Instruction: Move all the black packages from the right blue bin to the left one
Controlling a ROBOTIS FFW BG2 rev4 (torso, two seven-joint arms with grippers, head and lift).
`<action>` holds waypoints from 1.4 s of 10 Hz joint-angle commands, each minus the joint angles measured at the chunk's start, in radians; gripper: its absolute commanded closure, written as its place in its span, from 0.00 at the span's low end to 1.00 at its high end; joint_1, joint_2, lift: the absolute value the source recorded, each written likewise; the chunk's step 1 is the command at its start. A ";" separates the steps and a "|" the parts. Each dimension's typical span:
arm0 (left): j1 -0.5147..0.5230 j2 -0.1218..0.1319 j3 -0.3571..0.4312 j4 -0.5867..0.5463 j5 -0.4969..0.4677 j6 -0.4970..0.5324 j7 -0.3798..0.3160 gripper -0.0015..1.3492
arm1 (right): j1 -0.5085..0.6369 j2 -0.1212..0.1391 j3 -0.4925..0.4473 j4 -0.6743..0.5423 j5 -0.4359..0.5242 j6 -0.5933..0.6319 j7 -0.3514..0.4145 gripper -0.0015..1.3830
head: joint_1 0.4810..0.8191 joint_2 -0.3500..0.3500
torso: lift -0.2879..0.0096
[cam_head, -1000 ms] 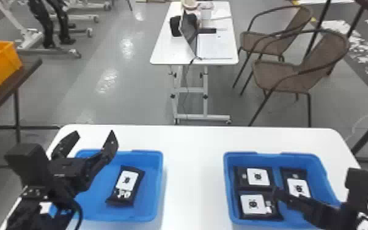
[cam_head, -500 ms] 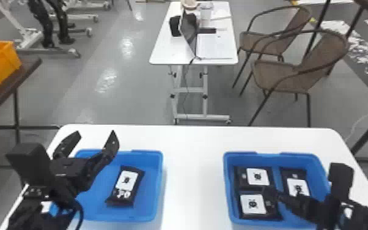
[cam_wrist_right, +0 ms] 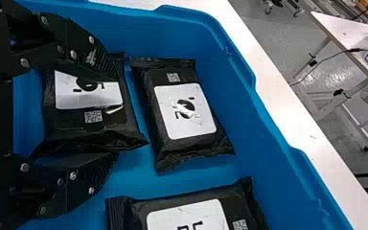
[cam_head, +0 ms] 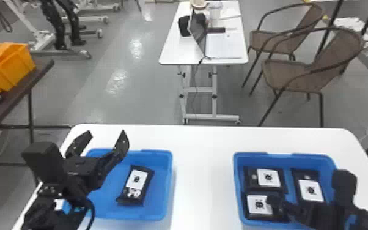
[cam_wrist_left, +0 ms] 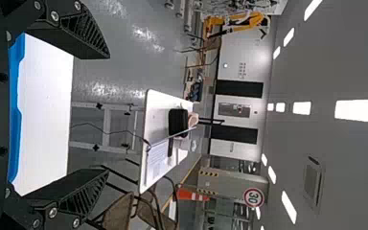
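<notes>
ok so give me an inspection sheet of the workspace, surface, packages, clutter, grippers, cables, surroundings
Surface: white table, holding both blue bins
Job's things: one black package in left bin; three packages in right bin
Clutter: laptop on far table
Left gripper: open above left bin
Right gripper: fingers apart across one package; contact unclear
Cables: one below far table; one looping at left arm
Surroundings: chairs, orange container

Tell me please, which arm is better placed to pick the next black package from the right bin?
The right, most likely: the right gripper has its open fingers at a black package in the right bin, while the left gripper is at the left bin.
</notes>
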 commanded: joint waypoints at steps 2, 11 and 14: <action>-0.001 -0.003 0.000 0.001 -0.001 0.000 0.000 0.14 | -0.005 0.002 0.003 0.005 -0.002 0.001 -0.003 0.93 | 0.63 0.66 | 0.83; 0.002 -0.003 -0.009 0.000 0.002 -0.029 0.025 0.13 | 0.112 -0.002 -0.129 -0.357 -0.316 0.113 -0.177 0.93 | 0.63 0.67 | 0.83; -0.004 -0.003 -0.017 0.000 0.016 -0.025 0.038 0.13 | 0.049 -0.019 -0.117 -0.383 -0.497 0.099 -0.180 0.93 | 0.63 0.65 | 0.83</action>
